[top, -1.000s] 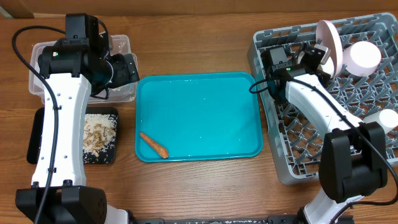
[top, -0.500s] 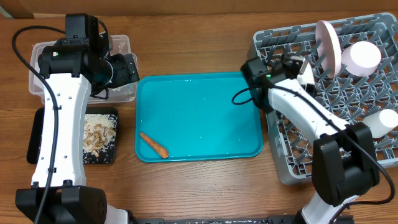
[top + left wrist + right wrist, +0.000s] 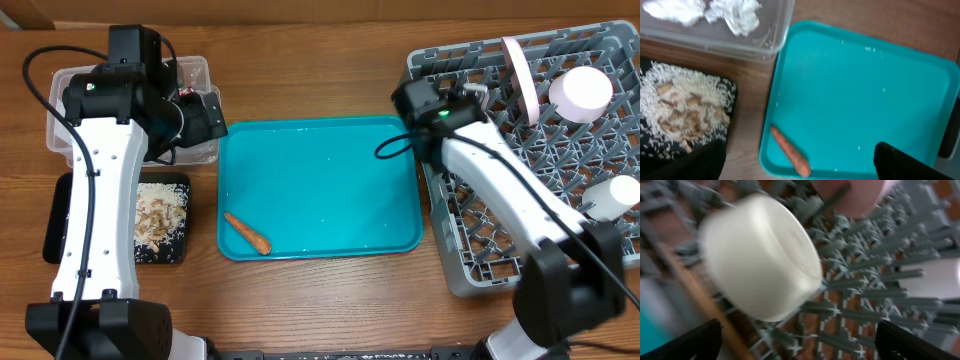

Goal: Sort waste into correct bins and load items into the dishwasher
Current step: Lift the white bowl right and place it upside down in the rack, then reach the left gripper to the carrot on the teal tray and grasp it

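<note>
Overhead view: the one piece of waste left unsorted is the small orange carrot piece, lying aslant in the lower-left part of the teal tray, close to the tray's raised lip but not touching it. At the left of the frame are the black tray, holding pale food scraps, and, above it, the clear tub. The left wrist view shows crumpled white paper in that tub.

The left gripper hangs over the tub's right end. Its fingers stand wide apart at the bottom corners of the wrist view, with nothing between them. The right gripper is spread just as wide and empty over the grey dish rack, with a small white bowl lying blurred in the lattice below it.

The carrot piece looks light and firm, tapered and round, so it would likely roll or squirt out of a careless pinch, and it may be a little slick. The best hold is probably across its thicker middle, with the fingers set square to its length. The nearby lip leaves little room for the lower finger. By the look of its contents, the black tray is where it belongs.
</note>
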{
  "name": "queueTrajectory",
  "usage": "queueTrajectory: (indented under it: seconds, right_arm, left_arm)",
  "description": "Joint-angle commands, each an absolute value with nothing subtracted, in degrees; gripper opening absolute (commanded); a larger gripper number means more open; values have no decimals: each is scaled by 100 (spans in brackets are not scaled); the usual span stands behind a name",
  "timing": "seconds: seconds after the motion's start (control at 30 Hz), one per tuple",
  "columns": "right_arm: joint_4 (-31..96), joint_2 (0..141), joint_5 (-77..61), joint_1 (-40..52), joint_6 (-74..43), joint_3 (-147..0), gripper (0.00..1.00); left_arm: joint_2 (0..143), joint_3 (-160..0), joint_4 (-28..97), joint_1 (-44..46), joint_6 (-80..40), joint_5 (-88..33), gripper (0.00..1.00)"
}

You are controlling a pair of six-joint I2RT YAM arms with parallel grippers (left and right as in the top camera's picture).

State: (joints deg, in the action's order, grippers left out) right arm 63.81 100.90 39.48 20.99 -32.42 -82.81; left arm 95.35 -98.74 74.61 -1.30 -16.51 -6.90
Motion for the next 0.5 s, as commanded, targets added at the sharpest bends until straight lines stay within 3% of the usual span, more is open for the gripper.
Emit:
queueTrajectory:
  seconds: [0.0, 0.17, 0.47]
  right_arm:
    - [6309, 9424, 2582, 1872, -2235, -8796, 100]
    - [6436, 9142, 574, 1527, -655, -9089, 100]
    - [6796, 9087, -108, 1098, -572, -9087, 100]
  left_arm:
    - [9439, -9950, 7673, 12, -1634, -753, 100]
    - [9439, -9904, 8298, 106, -2102, -1135, 100]
    - [9439, -8562, 8278, 604, -2762, -1599, 99]
